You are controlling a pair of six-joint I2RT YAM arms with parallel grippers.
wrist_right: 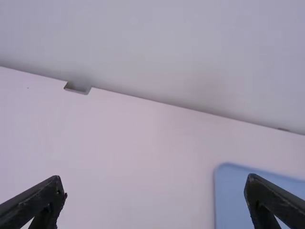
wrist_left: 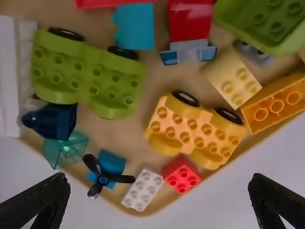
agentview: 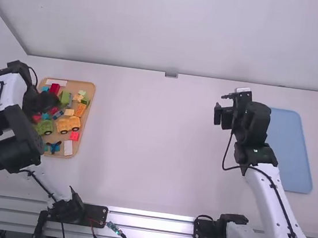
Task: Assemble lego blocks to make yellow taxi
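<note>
We are reading the step in hand as choosing the first taxi part, most likely the yellow wheeled base point(wrist_left: 195, 129), which is lying studs up on the tan tray point(wrist_left: 119, 138). We are hanging the left gripper point(wrist_left: 159, 183) above it, fingers well apart and nothing between them. To do this well, we are turning the wrist until the fingers are straddling the base's long sides, then lowering straight and minding the red studded block point(wrist_left: 182, 175) just beside it. We are gripping low and gently, leaving the studs free for stacking. Over the table point(agentview: 156, 142), we are having the right gripper point(wrist_right: 155, 183) empty too, its fingers spread, near the blue mat point(agentview: 288, 152)

Counting from the left wrist view, we are finding two wheeled bases, one yellow and one green point(wrist_left: 88, 74), one pale yellow block point(wrist_left: 231, 78), one orange block point(wrist_left: 276, 105), one white studded block point(wrist_left: 143, 190) and one propeller piece point(wrist_left: 104, 179)
</note>
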